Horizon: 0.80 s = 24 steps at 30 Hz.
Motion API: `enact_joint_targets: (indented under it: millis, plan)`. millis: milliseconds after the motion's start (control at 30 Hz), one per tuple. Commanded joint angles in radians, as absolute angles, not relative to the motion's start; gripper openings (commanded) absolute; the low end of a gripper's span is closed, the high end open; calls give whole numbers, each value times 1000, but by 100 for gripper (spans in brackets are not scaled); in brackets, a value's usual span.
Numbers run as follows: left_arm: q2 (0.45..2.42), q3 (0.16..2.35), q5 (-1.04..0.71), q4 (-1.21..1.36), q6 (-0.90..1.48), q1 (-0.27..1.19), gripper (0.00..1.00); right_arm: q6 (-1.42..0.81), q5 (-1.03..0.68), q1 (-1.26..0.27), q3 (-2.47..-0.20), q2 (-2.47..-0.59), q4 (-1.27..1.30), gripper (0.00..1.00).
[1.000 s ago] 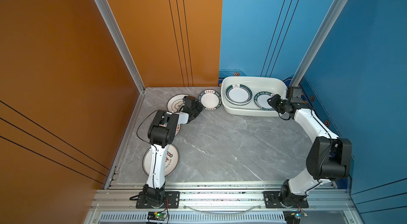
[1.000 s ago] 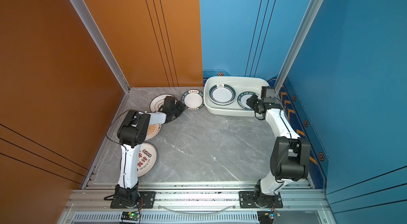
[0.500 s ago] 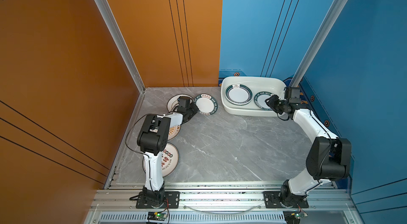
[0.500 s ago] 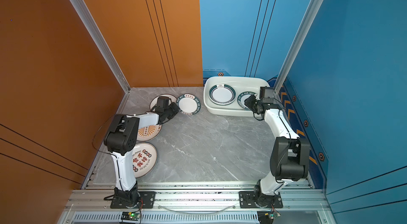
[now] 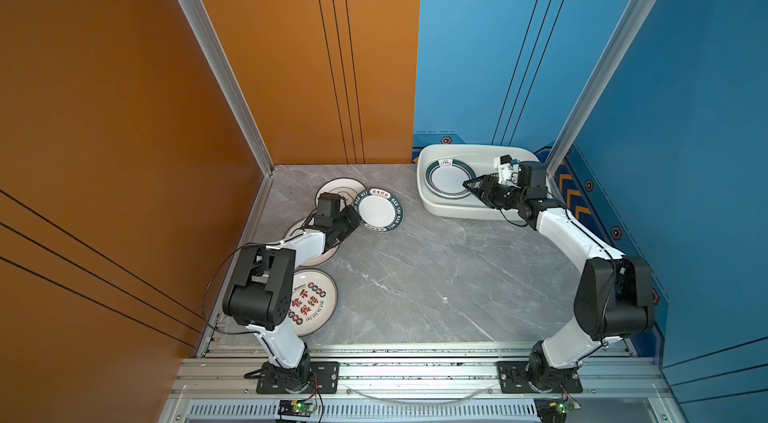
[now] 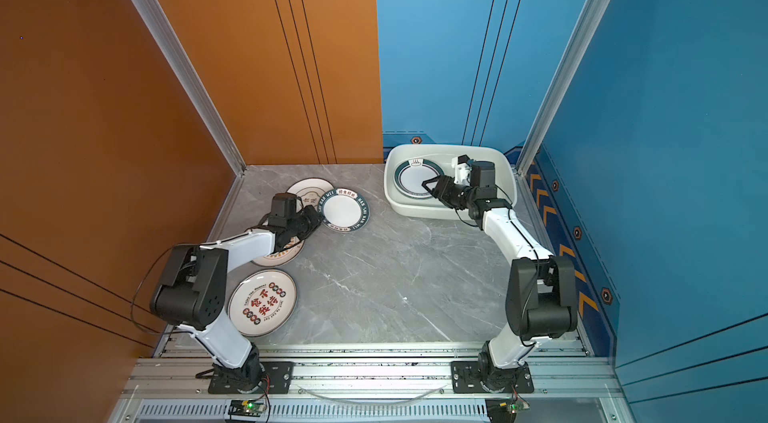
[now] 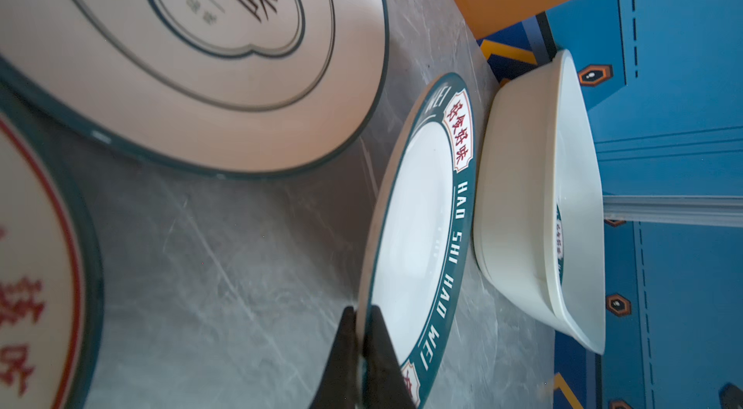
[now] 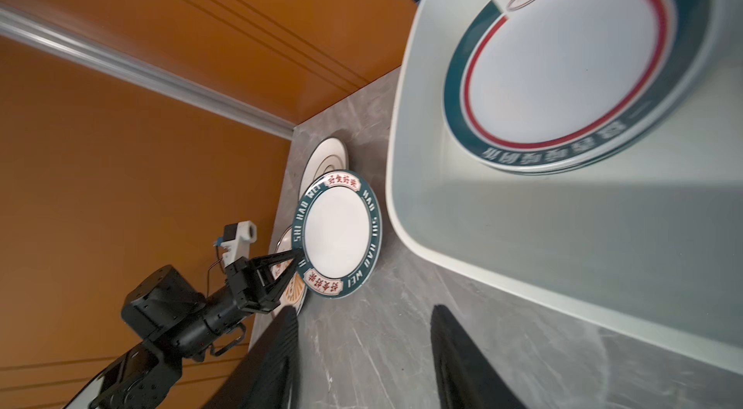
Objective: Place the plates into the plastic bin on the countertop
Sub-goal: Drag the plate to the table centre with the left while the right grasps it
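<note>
Green rim, white middle, hard and shiny: this green plate [image 5: 379,211] is what my left tool [image 7: 362,312] pinches. Its two fingers [image 7: 341,346] are squeezed tight on the very edge of the rim, one on top and one under. The green plate is out on the grey table [image 5: 415,275], just beside the cream plate [image 5: 338,190] and near the bin [image 5: 453,211], but not in it. It looks tipped up on my side. I cannot tell if its far edge touches the table.

My right tool [image 8: 364,310] is spread apart with nothing in it. It hangs over the bin, by the red-lined plate [image 5: 449,179] that lies inside.

I think a plate like this is stiff and a bit heavy for such a small pinch. It is smooth, so it could slide out of my fingers. It could chip or crack if it drops or bumps the bin wall. The rim is the only good place to hold, because the plate is flat and wide. A deeper bite on the rim would be safer. I would carry it low and lay it down softly.

More plates wait on the table: the cream plate, a sunburst plate [image 5: 326,258] half under my left arm [image 5: 299,248], and a plate with big signs [image 5: 309,302].
</note>
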<state>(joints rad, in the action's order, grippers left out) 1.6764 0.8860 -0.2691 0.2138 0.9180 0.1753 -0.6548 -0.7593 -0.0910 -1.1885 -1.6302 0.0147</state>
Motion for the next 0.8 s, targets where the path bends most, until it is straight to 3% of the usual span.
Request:
enact_joint_targets:
  millis: [0,300,767]
  plan:
    - [1587,833,-386,279,945,165,0,-679,-872,-125,-1140,-1644,125,60]
    - [1418,765,-535,241,948,158,0,-775,-962,-198,-1007,-1678,337,60]
    - [1387,712,-561,314,998,244,0,-794,-942,-326,-1002,-1753,402,60]
